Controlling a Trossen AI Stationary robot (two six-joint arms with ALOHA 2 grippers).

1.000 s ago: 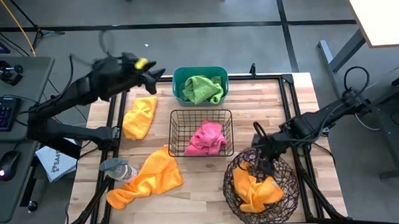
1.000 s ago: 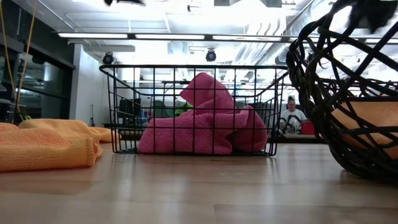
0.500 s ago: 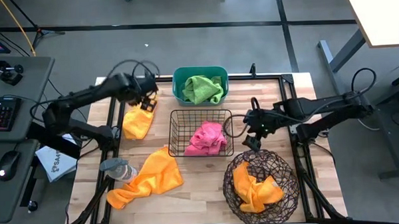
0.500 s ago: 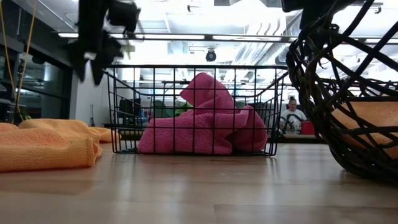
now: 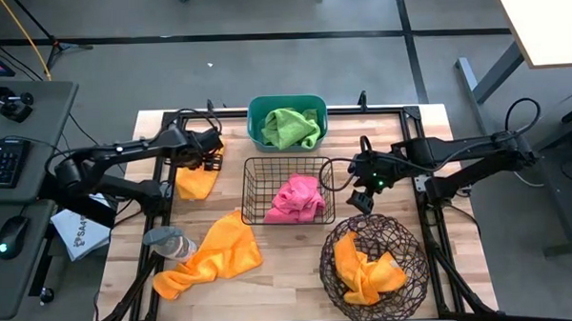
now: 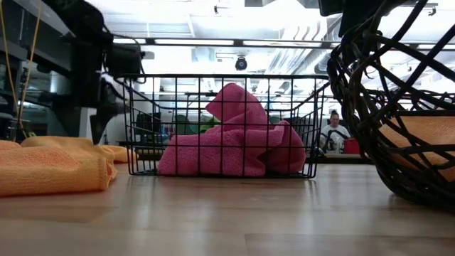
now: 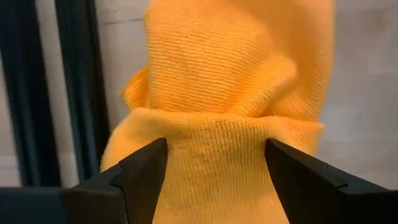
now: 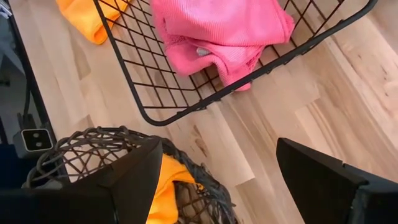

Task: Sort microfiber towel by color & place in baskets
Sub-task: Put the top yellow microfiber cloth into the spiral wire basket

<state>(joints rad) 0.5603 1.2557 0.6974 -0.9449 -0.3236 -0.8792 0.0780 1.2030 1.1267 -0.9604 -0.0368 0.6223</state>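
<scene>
left end effector (image 5: 208, 154) lowered onto an orange towel (image 5: 197, 173) at the worktop's (image 5: 289, 260) rear left, fingers (image 7: 140, 171) spread wide, straddling a fold. right end effector (image 5: 361, 198) parted, empty, between black wire basket (image 5: 254, 190) and round brown basket (image 5: 405, 280). green towel (image 5: 291, 126) lies in teal tub (image 5: 256, 112).
</scene>
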